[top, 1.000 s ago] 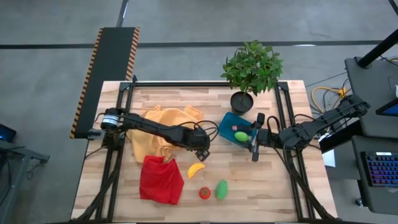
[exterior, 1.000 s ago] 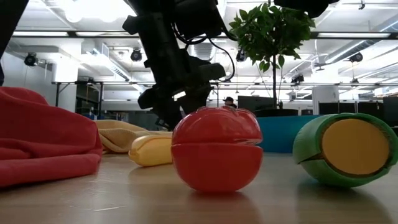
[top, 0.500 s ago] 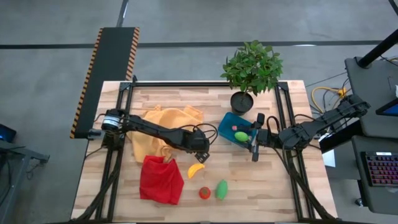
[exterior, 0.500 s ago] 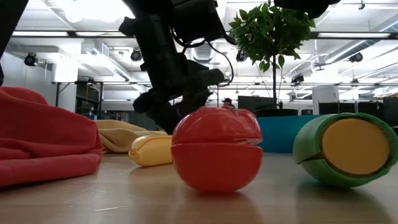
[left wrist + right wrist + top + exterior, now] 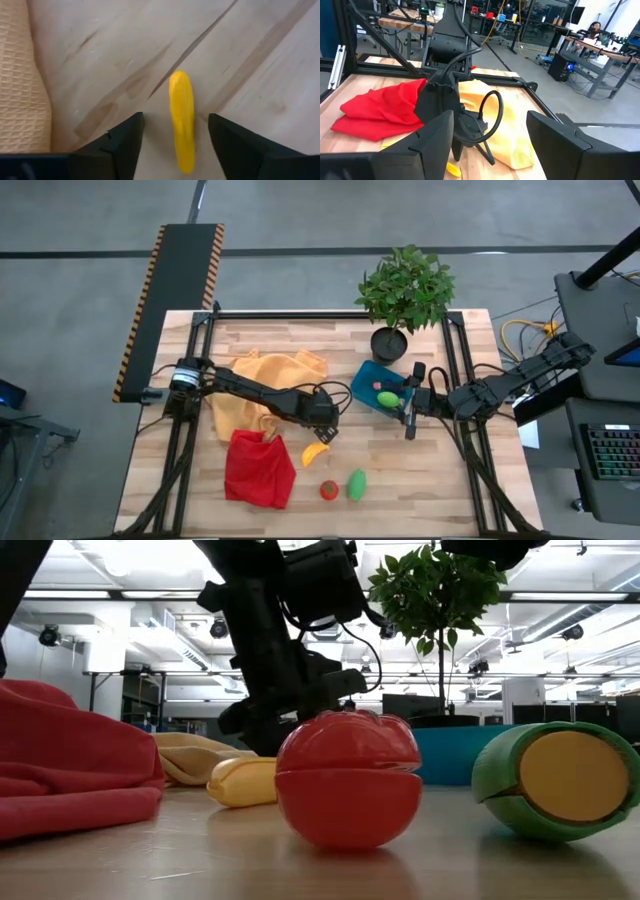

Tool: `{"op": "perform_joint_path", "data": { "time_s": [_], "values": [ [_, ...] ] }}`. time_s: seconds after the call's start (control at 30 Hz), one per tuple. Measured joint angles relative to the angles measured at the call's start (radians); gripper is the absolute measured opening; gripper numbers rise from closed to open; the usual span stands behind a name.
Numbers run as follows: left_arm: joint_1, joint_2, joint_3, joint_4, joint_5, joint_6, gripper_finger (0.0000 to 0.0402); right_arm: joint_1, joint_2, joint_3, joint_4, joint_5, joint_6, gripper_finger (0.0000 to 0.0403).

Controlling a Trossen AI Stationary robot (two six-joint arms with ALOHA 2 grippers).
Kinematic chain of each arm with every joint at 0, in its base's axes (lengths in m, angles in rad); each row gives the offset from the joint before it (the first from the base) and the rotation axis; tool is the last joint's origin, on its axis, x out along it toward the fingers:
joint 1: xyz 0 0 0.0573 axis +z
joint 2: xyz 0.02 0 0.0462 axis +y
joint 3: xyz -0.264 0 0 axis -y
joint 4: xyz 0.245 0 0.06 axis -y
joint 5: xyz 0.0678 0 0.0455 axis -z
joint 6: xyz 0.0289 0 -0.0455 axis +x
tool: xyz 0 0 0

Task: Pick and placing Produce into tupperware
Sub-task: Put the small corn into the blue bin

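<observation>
Pale butcher-block wood fills the table (image 5: 300, 350) in the high view, with a yellow cloth (image 5: 262, 376) and a red cloth (image 5: 258, 468) toward the left of the frame and a potted plant (image 5: 405, 292) at upper right. Near the centre of that frame the left gripper (image 5: 325, 434) hangs directly over the yellow banana (image 5: 316, 453), which is far closer to it than to the right gripper (image 5: 409, 412).

From the left wrist view the banana (image 5: 182, 120) lies on bare wood between the two dark fingers (image 5: 121, 142), its long axis running away from the camera, along the gap rather than across it. The fingers stand spread to either side of it, touching nothing, so a straight descent should bracket its narrow width.

Right of centre in the high view, the right gripper waits beside the teal tupperware (image 5: 366, 380); its jaws are parted and empty. A red tomato (image 5: 328, 490) and a green piece (image 5: 355, 484) lie loose near the lower edge.
</observation>
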Motion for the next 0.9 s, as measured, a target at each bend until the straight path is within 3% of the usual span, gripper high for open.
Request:
{"op": "perform_joint_path", "data": {
  "time_s": [0.47,0.73,0.9],
  "values": [
    [0.000,-0.001,0.001,-0.024,0.008,0.140,0.0012,0.000,0.000,0.000,-0.002,0.000,0.000,0.0243],
    [0.009,-0.019,0.036,-0.022,0.094,0.303,0.0003,0.000,0.000,0.000,-0.003,0.000,0.000,0.0244],
    [0.011,-0.066,0.070,0.006,0.096,0.383,0.0002,0.000,-0.001,0.000,0.001,0.002,0.000,0.0240]
  ]
}}
